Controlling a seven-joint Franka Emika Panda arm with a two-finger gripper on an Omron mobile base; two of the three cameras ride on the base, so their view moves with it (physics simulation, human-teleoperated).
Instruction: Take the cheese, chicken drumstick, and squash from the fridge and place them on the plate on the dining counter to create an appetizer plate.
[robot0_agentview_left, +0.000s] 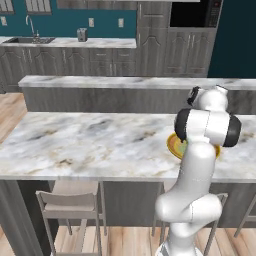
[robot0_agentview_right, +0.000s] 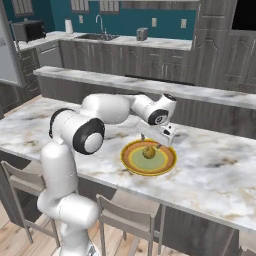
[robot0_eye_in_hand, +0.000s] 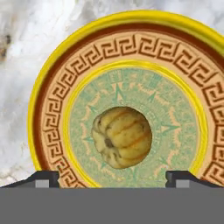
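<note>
Pincer (robot0_eye_in_hand: 112, 177) is hanging wide open, gripping nothing, over the squash (robot0_eye_in_hand: 122, 137) mid-plate (robot0_eye_in_hand: 48, 100); lifting crooked could be nudging it rolling off.

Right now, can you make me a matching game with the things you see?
Things:
1. squash
2. plate
3. end effector
4. dining counter

Descriptions:
A. white-grey marble with brown veins
B. open, just above the plate
C. golden rim, greenish centre
D. lying in the plate's middle

Pairs: 1-D, 2-C, 3-B, 4-A
</note>
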